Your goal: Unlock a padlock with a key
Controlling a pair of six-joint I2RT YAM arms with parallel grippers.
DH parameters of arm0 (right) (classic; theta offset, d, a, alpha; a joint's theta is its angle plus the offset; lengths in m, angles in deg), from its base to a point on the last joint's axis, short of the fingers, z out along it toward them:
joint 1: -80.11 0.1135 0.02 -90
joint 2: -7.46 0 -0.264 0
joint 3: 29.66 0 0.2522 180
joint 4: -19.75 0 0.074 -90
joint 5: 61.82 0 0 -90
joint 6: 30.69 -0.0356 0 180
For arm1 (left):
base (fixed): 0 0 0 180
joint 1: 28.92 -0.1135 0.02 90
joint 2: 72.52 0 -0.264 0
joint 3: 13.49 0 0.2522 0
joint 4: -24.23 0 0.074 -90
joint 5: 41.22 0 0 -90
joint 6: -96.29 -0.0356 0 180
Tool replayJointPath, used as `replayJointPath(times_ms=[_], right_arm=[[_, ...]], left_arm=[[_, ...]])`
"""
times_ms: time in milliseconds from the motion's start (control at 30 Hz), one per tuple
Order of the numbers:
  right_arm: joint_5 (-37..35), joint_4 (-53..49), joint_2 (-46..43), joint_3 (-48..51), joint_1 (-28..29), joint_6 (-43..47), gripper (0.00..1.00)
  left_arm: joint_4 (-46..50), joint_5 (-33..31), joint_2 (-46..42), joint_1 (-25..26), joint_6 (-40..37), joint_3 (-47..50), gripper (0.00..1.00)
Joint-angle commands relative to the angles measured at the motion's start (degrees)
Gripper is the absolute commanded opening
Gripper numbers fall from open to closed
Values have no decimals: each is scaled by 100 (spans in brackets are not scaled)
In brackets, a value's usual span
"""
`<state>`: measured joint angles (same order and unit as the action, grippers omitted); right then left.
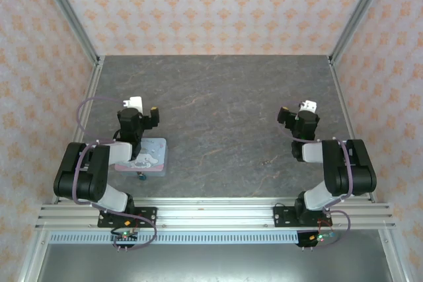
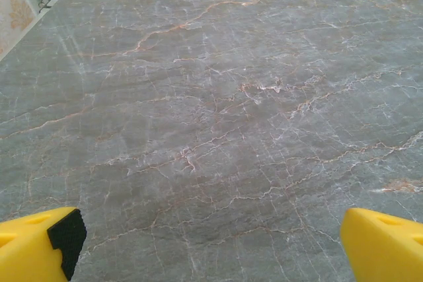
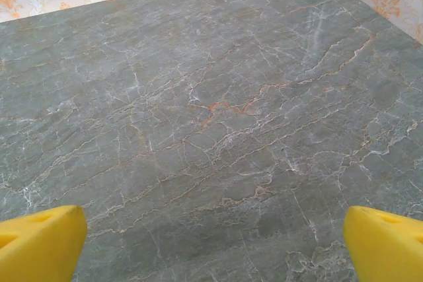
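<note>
The tiny blue-teal padlock (image 1: 140, 177) lies toward the near-left corner of the grey marbled stone tabletop (image 1: 225, 90), close to its near edge. It sits just on the near side of a pastel pink-and-blue printed tin box (image 1: 147, 156). The left end effector (image 2: 211, 249) hangs beyond that box with its yellow fingers (image 2: 36, 246) spread wide and nothing between them, facing bare stone. The right end effector (image 3: 211, 249), over the right half of the tabletop, is equally wide and empty. The thin pale-gold metal key (image 1: 268, 162) is, as far as I can judge, the faint speck right of centre and toward the near edge. It is too small to be sure of. From here the likeliest trouble is the key itself: flat on smooth stone, it could skid away or slip out of a pinch. The padlock sits tucked by the box and close under the left arm, so reaching back for it could bump the box and push the lock toward the near edge. Whether the lock touches the box cannot be told, nor which way its keyhole and shackle face. The left arm covers part of the box, and both wrist views cut off their own fingers at the bottom corners.
</note>
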<state>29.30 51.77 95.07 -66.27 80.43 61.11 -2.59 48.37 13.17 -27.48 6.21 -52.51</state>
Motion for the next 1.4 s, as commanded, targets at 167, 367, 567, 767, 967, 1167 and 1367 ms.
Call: replayJointPath(times_ms=[167,367,567,767,967,1167,1367], right_arm=[[37,1,-21,-65,-30,31,99],[37,1,-17,-62,-29,33,99],[37,1,-16,-66,-27,36,99],[37,1,-21,-65,-23,44,99],[44,19,-29,-44,-31,31,99],[-177,-36,-133,-73,-24,-61,99],[-606,-2446,-1056,-1201,-23,-509,99]], left_arm=[[-188,17,17,-29,-69,73,100],[-190,14,18,-29,-73,73,100],[-195,14,11,-30,-69,73,100],[-189,14,16,-30,-69,73,100],[-205,14,9,-29,-64,90,100],[1282,57,-401,-107,8,-610,100],[2299,-43,-981,-108,148,-1056,100]])
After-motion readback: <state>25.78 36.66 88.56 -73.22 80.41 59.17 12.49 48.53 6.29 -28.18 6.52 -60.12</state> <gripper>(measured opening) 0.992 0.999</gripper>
